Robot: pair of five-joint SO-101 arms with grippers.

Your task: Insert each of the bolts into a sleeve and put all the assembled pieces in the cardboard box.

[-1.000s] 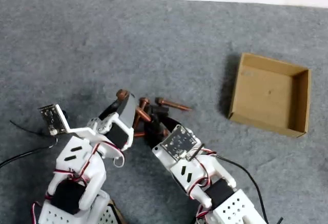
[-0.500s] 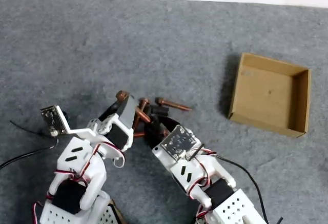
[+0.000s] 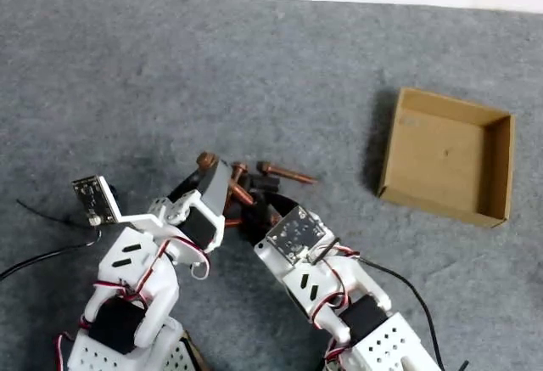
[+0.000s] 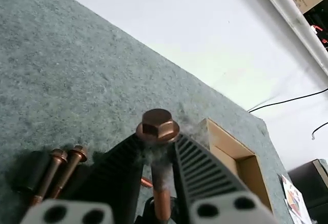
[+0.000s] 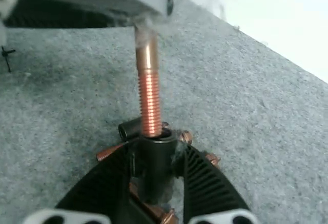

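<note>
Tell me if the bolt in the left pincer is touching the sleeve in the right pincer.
Touching. The right wrist view shows the threaded tip of the bolt sunk into the open mouth of the sleeve.

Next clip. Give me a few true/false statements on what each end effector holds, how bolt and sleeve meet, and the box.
1. The left end effector grips a copper bolt, hex head up. True.
2. The right end effector is open and holds nothing. False: it is shut on a black sleeve, held upright.
3. The bolt's threaded tip meets the sleeve's top opening. True.
4. The cardboard box holds assembled pieces. False: its floor is bare.
5. Several loose bolts lie on the carpet by the arms. True.
</note>
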